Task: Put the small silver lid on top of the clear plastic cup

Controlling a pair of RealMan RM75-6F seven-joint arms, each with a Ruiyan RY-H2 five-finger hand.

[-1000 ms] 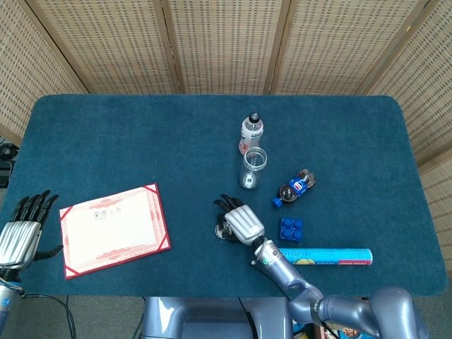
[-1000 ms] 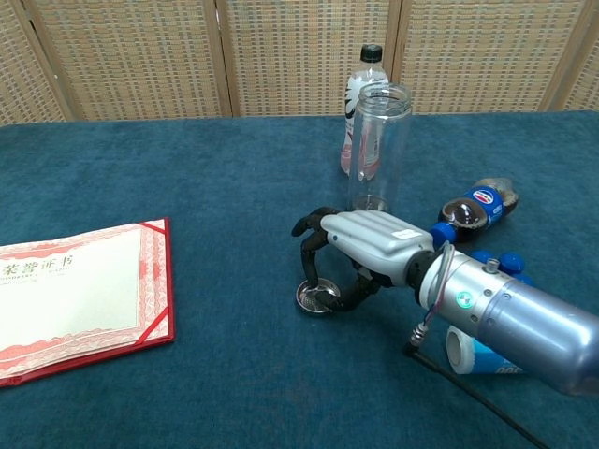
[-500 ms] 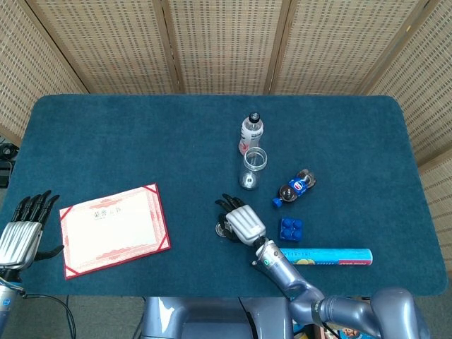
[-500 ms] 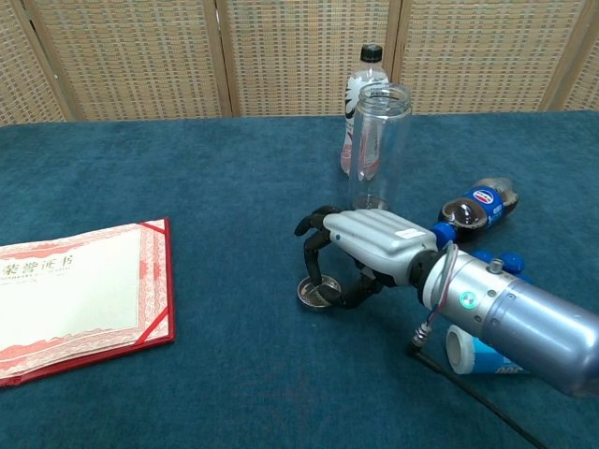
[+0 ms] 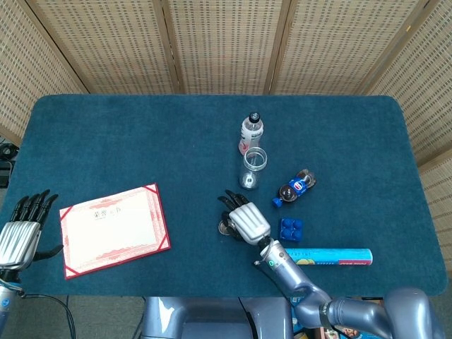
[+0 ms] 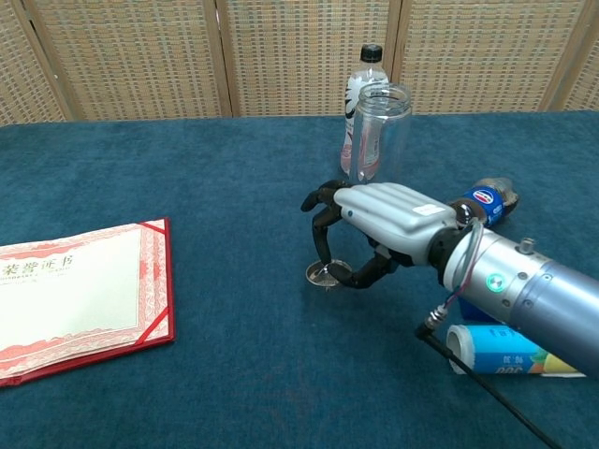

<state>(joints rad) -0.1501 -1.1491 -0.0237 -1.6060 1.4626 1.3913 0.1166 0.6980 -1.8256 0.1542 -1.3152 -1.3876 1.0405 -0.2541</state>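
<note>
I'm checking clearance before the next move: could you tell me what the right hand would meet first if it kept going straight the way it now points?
Probably nothing soon: the right hand, pinching the small silver lid, points toward open cloth left of the clear plastic cup, though depth is uncertain.

Table (image 5: 127,141) covered in dark teal cloth with rounded corners, fills most of both views. Behind it a folding screen (image 5: 219,42) of woven wicker panels in light wood frames, wrapping round left and right sides. Even, soft light, no hard shadows. Floor barely visible at far left edge.
</note>
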